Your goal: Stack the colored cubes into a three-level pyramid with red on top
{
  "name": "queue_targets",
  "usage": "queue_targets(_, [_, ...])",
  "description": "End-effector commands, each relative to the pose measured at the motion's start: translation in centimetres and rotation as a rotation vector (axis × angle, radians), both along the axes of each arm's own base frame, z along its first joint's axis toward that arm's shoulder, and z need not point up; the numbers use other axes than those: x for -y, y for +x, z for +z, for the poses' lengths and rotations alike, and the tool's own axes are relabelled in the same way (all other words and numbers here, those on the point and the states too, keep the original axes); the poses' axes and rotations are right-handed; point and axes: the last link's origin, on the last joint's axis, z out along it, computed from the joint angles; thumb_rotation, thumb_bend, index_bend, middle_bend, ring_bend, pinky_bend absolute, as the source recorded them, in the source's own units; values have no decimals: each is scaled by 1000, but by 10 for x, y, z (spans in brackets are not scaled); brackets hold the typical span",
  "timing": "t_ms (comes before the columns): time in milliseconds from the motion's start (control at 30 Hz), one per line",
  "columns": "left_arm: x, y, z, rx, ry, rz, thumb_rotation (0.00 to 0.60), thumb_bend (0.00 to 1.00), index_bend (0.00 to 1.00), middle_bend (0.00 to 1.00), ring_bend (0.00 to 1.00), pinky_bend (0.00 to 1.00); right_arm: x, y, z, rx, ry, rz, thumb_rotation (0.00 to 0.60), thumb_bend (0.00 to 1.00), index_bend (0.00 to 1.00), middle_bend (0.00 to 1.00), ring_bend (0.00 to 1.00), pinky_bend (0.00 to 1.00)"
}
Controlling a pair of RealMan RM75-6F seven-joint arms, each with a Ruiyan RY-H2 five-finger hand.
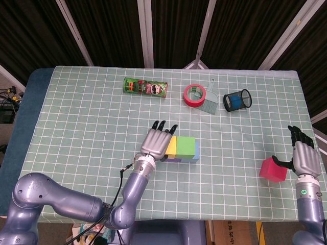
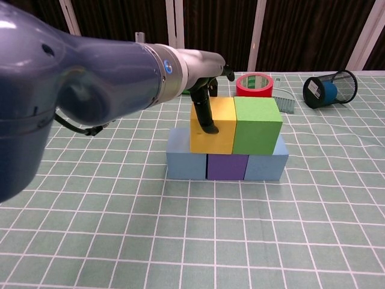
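Yellow cube (image 2: 213,126), second level, is gripped by the left hand (image 1: 156,142); right hand (image 1: 303,156) stands spread beside the red cube (image 1: 272,169).

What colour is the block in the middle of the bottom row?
Purple, between two light blue blocks; the chest view shows it best.

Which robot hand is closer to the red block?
Right. The right hand is just beside the red block, thumb at its edge. The left hand is far off, on the yellow block.
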Motion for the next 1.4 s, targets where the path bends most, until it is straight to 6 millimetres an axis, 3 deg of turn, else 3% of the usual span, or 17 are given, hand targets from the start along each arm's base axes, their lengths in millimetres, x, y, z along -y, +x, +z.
queue_targets(33, [0, 0, 0, 0, 0, 1, 600, 392, 0, 398, 10, 0, 0, 0, 0, 0, 1, 0, 600, 269, 0, 20, 0, 0])
queue_targets(1400, [-1, 0, -5, -3, 0, -15, 600, 385, 0, 386, 11, 0, 0, -1, 0, 3, 1, -3, 600, 269, 0, 20, 0, 0])
